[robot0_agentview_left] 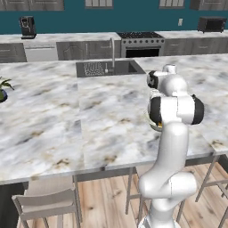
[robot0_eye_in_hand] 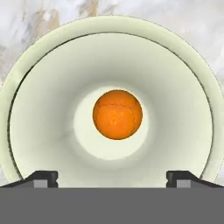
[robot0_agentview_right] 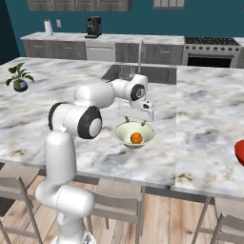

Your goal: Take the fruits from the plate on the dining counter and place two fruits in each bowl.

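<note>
Hand view looks straight down into the pale cream-white round bowl (robot0_eye_in_hand: 39,127), with the two dark fingertips (robot0_eye_in_hand: 43,177) standing far apart at the bottom edge, released and gripping nothing. One round orange fruit (robot0_eye_in_hand: 117,114) rests on the flat middle of the bowl's floor, apart from both tips.

In the right base view the white arm bends forward over the white-grey veined marble dining counter (robot0_agentview_right: 205,138), and its two-finger gripper (robot0_agentview_right: 135,116) hangs just above the bowl (robot0_agentview_right: 124,129), which sits near the counter's front edge with the orange fruit (robot0_agentview_right: 136,138) inside. At the right border a glossy red bowl (robot0_agentview_right: 239,152) shows partly, well apart from the cream one. Farther back lie a dark sink (robot0_agentview_right: 125,72) set into the counter and a small potted plant (robot0_agentview_right: 20,77) at the left.
</note>
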